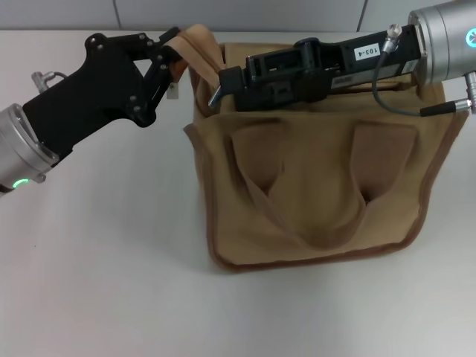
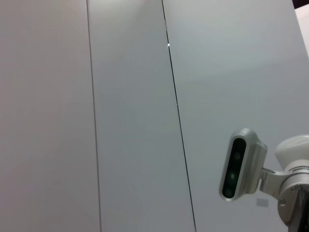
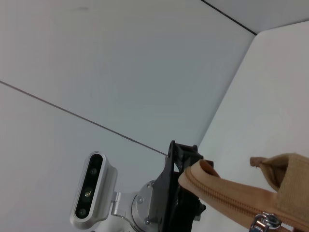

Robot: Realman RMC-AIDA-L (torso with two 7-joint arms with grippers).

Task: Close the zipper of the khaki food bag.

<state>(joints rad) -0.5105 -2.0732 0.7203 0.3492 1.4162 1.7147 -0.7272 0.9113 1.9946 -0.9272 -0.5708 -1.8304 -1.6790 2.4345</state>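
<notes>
A: Khaki canvas, brown piping: bag (image 1: pixel 320 186) stands on the white table (image 1: pixel 97 282), the side with its one flat handle (image 1: pixel 316 190) toward the camera. Where are the grippers?

B: Left gripper (image 1: pixel 172 46) is at the bag's top left corner. Its black fingers (image 1: pixel 165 39) are clenched on the tan end of the zipper (image 3: pixel 227 195), which sticks out past the corner. In the right wrist view that strip end curls up between the fingers of the left gripper (image 3: pixel 186 166), its line of teeth visible.

A: And the right one?

B: Right gripper (image 1: pixel 221 85) lies flat along the bag's top edge, arm coming in from the right, tips pointing toward the left gripper. A small silver piece shows just at its fingertips (image 1: pixel 230 78), near the left corner. Whether they are pinched on it or released: cannot tell, the gripper body covers that spot.

A: Pull tab position?

B: Silver pull tab (image 3: pixel 264 222) shows at the edge of the right wrist view, sitting on the zipper strip, a short way from the left fingers that clamp the strip end. So it is near the left end of the zip line, between the two grippers.

A: Left wrist view?

B: Only grey wall panels (image 2: pixel 130 116) and a silver camera head (image 2: pixel 239 164) on a bracket. No bag there.
</notes>
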